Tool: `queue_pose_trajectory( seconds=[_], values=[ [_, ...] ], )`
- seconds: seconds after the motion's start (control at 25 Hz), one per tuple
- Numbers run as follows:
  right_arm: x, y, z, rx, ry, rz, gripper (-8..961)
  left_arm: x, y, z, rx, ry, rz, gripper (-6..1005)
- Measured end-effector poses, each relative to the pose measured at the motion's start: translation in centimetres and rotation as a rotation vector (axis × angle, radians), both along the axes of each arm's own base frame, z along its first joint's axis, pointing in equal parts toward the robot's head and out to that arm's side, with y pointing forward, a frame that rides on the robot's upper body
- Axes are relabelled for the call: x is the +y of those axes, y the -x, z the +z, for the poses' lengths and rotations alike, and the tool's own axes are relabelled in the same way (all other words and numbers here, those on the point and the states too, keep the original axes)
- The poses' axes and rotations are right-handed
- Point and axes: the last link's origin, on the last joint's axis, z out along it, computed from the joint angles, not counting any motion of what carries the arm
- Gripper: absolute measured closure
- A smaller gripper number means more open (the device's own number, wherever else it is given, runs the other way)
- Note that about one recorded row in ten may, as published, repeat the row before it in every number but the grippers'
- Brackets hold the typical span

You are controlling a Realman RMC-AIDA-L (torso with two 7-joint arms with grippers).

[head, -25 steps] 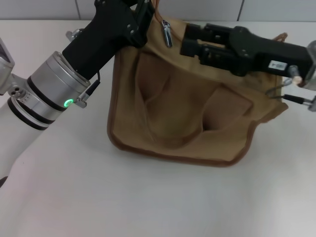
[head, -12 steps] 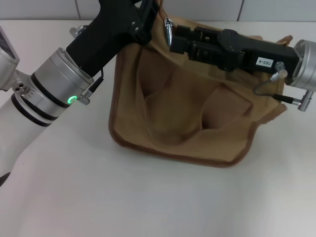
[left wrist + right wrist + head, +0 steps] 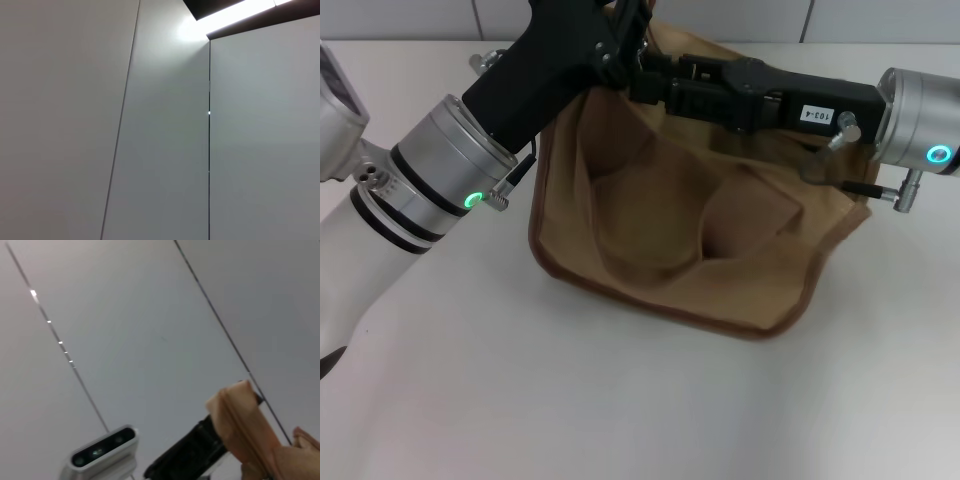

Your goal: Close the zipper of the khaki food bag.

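Zipper isn't visible; the bag (image 3: 670, 240) is pinned at its top corner by the left gripper (image 3: 625, 40), probably for tension. Right gripper (image 3: 645, 85) is alongside, grips can't be told.

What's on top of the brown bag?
Both robot grippers sit across the top of the khaki food bag: the left gripper at its upper corner, the right gripper reaching in beside it. They cover the zipper, so it cannot be seen.

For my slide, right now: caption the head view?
Both claws, left claw and right claw, meet at the top of the khaki food bag on the white table.
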Motion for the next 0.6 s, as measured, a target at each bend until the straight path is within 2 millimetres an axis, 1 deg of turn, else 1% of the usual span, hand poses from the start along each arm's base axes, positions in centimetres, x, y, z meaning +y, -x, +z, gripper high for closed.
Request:
queue_pose_trajectory(
  seconds=[0.24, 0.6],
  values=[
    [0.30, 0.48, -0.33, -0.012, 0.032, -0.019, 358, 0.18, -0.13, -0.10, 0.006, 0.002, 0.002, 977],
    [0.36, 0.28, -0.23, -0.013, 0.045, -0.042, 369, 0.33, -0.17, -0.12, 0.007, 0.000, 0.007, 977]
  ],
)
